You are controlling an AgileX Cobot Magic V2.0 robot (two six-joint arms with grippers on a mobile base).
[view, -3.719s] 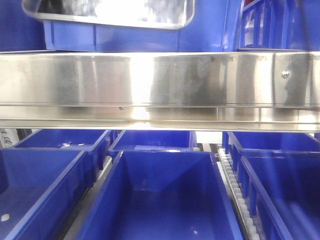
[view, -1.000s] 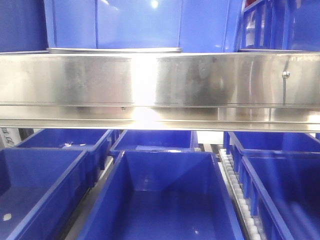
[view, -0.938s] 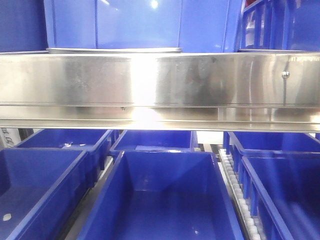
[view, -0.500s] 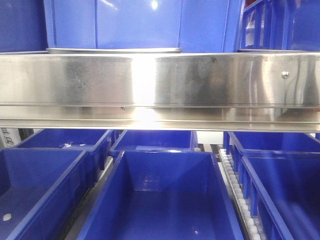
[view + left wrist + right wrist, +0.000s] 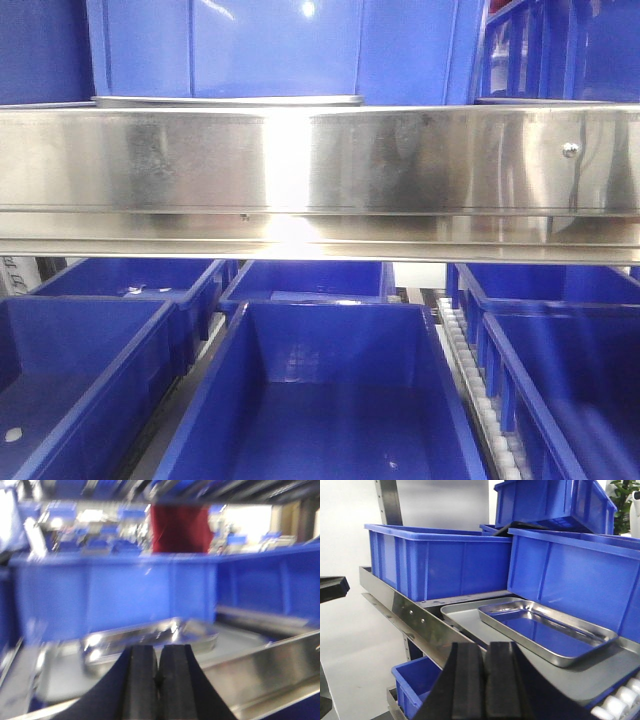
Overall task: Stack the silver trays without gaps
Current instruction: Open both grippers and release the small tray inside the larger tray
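Note:
A shiny silver tray (image 5: 546,630) lies flat on a grey shelf plate (image 5: 465,614) in front of the blue bins. A second rim line runs along its far side, and I cannot tell whether another tray is nested in it. The blurred left wrist view shows the silver tray (image 5: 150,639) just beyond my left gripper (image 5: 158,677), which is shut on nothing. My right gripper (image 5: 485,680) is also shut and empty, hanging in front of the shelf rail and short of the tray. From the front only a thin tray rim (image 5: 230,100) shows above the rail.
A long steel shelf rail (image 5: 320,170) spans the front view and edges the shelf (image 5: 420,620). Blue bins (image 5: 435,560) stand behind the tray, with one more (image 5: 570,575) to the right. Further open blue bins (image 5: 320,400) sit on the level below, beside white rollers (image 5: 470,380).
3.7 s ago a silver tray stood raised at the top of the front view. Now only its thin rim shows above the rail. Over the last second nothing has moved.

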